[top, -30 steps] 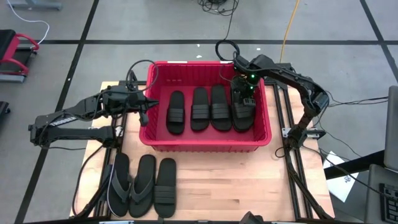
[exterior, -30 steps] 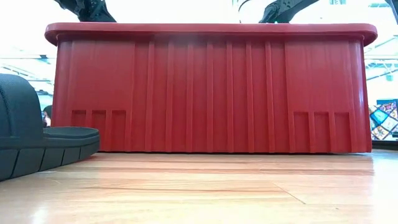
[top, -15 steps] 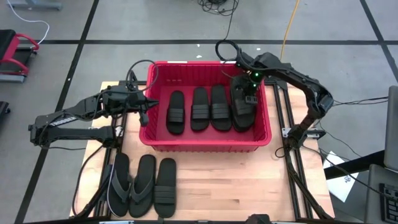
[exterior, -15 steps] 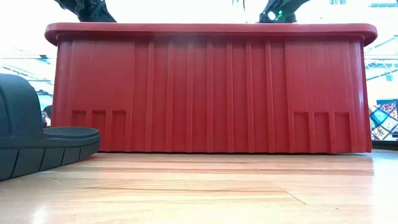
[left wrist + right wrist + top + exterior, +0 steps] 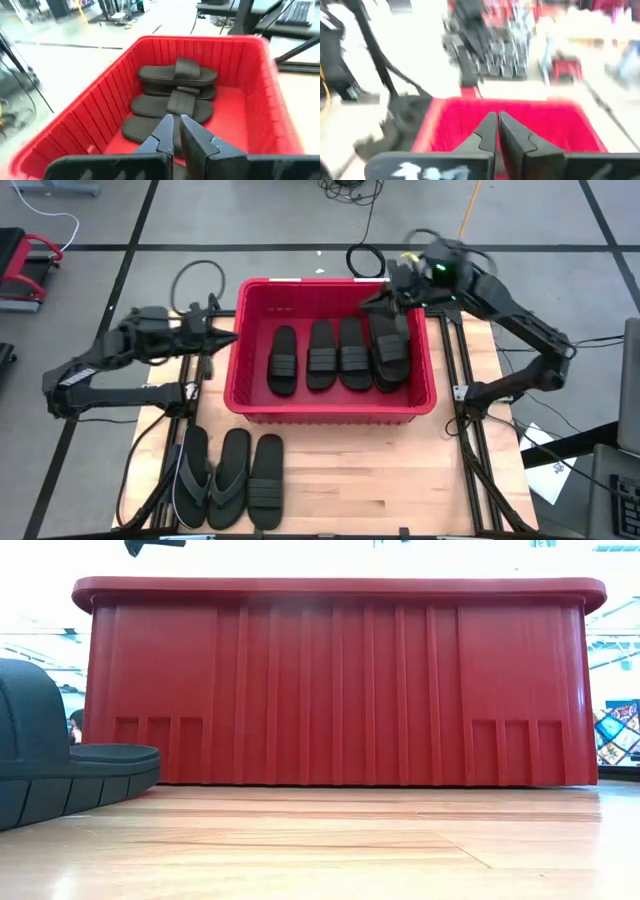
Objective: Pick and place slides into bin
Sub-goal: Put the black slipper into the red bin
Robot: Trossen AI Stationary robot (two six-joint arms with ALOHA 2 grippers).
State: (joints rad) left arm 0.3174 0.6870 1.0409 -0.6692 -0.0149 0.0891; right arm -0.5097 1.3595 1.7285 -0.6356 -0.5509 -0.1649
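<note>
Since a second ago the right gripper (image 5: 384, 302) has lifted off the rightmost sandal and drawn back to the bin's far right corner, while the left gripper (image 5: 222, 336) has shifted slightly away from the bin's left wall.

From above, the large rectangular red plastic bin (image 5: 242, 308) stands mid-table with ribbed-band black rubber slides (image 5: 339, 355) lying side by side on its floor (the rightmost looks like two stacked). Three more black sandals (image 5: 229, 479) lie in a row on the wooden table (image 5: 350, 480) in front of the bin: two thong-strap flip-flops on the left and one ribbed-band slide on the right. The right gripper hovers above the far right end of the bin, holding nothing; the left gripper hangs just outside the bin's left rim.

At table height, the bin's ribbed front wall (image 5: 340, 680) fills most of the picture, and the edge of one black sandal (image 5: 60, 765) shows at the left, resting on the wood.

The left wrist camera looks into the bin over the slides (image 5: 172, 95), its two dark fingers (image 5: 162, 132) pressed together and empty.

The right wrist camera is blurred; its fingers (image 5: 487, 132) are also closed together, with the red bin (image 5: 560, 122) beyond them.
</note>
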